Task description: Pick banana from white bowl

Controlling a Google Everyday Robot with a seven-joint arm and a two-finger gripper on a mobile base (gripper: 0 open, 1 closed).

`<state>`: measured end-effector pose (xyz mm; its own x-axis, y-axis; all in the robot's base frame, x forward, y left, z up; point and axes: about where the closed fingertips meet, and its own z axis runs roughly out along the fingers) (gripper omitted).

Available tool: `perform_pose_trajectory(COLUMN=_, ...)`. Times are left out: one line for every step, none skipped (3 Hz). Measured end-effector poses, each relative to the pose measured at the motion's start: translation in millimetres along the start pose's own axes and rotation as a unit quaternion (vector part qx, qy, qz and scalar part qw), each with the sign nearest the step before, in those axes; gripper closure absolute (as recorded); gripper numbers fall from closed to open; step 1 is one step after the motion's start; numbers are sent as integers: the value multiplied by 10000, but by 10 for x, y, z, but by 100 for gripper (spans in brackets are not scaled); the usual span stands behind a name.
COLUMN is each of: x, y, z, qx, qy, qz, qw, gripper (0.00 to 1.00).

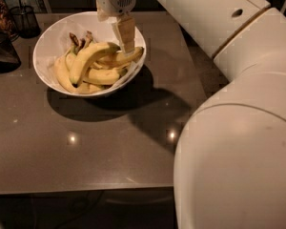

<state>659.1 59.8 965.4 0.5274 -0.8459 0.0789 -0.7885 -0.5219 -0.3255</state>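
Step in hand: reach-in, grasp not made. End effector hangs over right half of white bowl, fingertip low beside stem end of banana; spread of fingers: cannot tell.

Banana lies topmost in bowl, arching across pile, stem end toward bowl centre-right.

Next move likely calls for short drop onto banana near stem end, close, straight lift clear of rim.

Count: one bowl on tabletop; roughly five or six bananas, pile overlaps, exact number uncertain; two wire-mesh cups left of bowl.
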Motion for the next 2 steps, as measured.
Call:
perform_pose_trajectory(x=-101, y=-91, z=107, qx=-60, qy=-19, qz=-196, qw=9998, gripper=21)
perform_pose_trajectory(x=-200, y=-170, z=191, qx=-96, qy=-82, qz=-348, qw=9993, gripper=27)
